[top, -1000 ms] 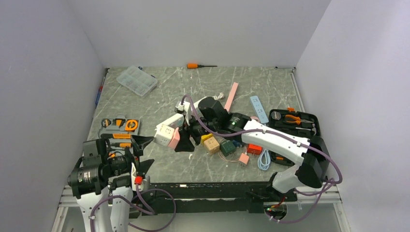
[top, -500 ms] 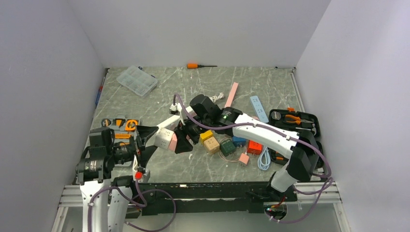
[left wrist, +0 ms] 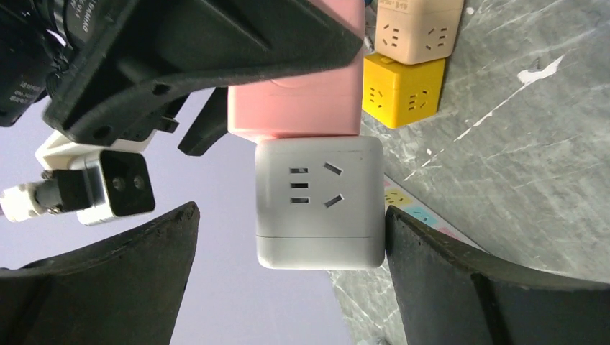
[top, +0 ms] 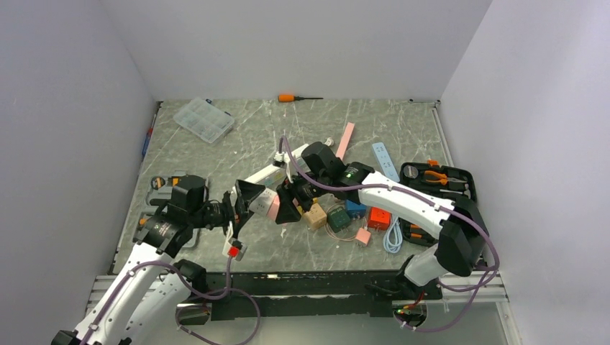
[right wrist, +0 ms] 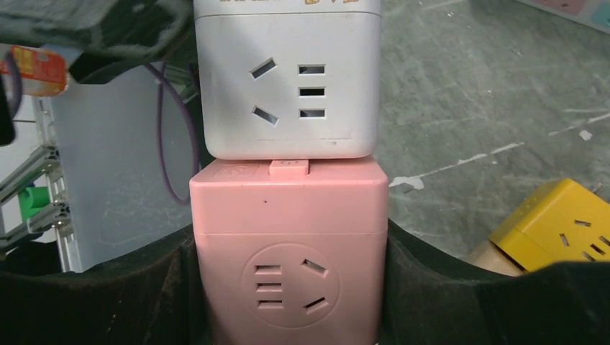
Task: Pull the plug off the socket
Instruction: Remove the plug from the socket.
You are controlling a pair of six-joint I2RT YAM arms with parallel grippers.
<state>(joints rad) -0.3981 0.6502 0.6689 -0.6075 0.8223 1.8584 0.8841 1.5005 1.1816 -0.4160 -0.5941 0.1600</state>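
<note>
A bit case (top: pixel 176 188) was seen at the bench's left edge, and a clear box (top: pixel 205 120) toward the rear left corner. The left gripper (top: pixel 246 205) was spread wide about the white cube (top: pixel 259 200). In the left wrist view one finger (left wrist: pixel 460 287) stood against the cube's side, touching or just beside it; which could not be told. The other finger (left wrist: pixel 108 287) was parted from the cube by a gap.

The white cube was joined end to end with the pink cube (top: pixel 272 208), which was clamped between the fingers of the right gripper (top: pixel 279 208). The socket (top: pixel 262 175) was laid slantwise just behind the cubes, near the bench's middle. Only a sliver of its pastel panels was caught in either wrist view.

Bare bench was seen between the cubes and the near edge, and more across the rear, up to the screwdriver (top: pixel 295 97) at the rear edge. To the right, room was narrowed by a yellow cube (left wrist: pixel 403 92) and a tan cube (left wrist: pixel 419 29) just beside the right gripper, and by a tool case (top: pixel 439 180) at the right edge.

Gold lettering along the white cube's upper rim was cut off in the right wrist view and could not be read. Print on a red tag (right wrist: pixel 29 68) was too blurred to be read.
</note>
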